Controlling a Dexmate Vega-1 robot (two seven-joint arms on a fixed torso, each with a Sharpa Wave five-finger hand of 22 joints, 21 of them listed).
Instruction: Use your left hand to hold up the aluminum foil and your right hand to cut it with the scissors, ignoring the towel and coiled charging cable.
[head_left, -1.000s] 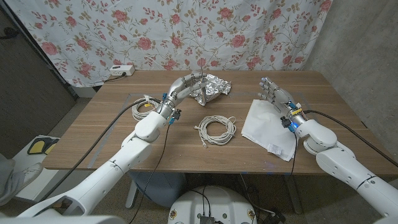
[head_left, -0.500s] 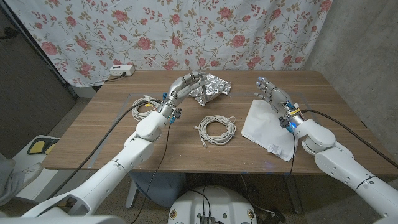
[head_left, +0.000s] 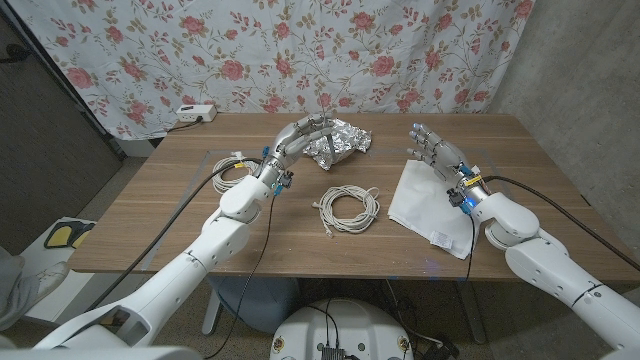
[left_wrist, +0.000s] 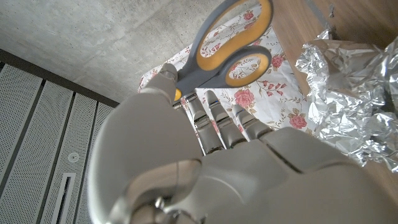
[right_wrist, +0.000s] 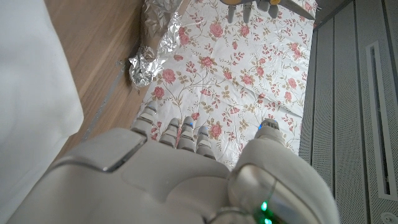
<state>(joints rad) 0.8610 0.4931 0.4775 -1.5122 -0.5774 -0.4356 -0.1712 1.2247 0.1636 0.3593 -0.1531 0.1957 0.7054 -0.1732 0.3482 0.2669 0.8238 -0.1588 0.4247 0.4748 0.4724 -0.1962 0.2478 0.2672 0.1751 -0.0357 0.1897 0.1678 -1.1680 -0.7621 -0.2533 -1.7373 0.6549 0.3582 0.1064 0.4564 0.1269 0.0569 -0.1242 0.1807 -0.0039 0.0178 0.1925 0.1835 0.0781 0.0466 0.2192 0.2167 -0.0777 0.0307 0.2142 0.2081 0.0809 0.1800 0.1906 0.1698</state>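
— What is backing the table, and what is lying on it?

— A floral curtain (head_left: 300, 50) is hanging behind a wooden table (head_left: 180, 220), with a grey wall running along the right. A white power strip (head_left: 195, 114) is sitting at the table's far left corner. A coiled white charging cable (head_left: 348, 207) is lying at the middle, and a white towel (head_left: 430, 205) is lying to its right, its near corner stopping short of the table's front edge. A second bundle of cable (head_left: 230, 170) is lying by the left arm.

— And the foil?

— The crumpled aluminum foil (head_left: 340, 143) is sitting on the wood at the far middle, not lifted.

— What is the left hand doing?

— The left hand (head_left: 303, 133) is reaching over the foil's left edge. In the left wrist view its fingers (left_wrist: 214, 121) are gripping the scissors (left_wrist: 230, 46), grey with yellow-lined handle loops, the loops standing up past the fingertips.

— The right hand?

— The right hand (head_left: 432, 150) is hovering above the towel's far edge, fingers spread and holding nothing. The right wrist view is showing those fingers (right_wrist: 180, 134) apart against the curtain.
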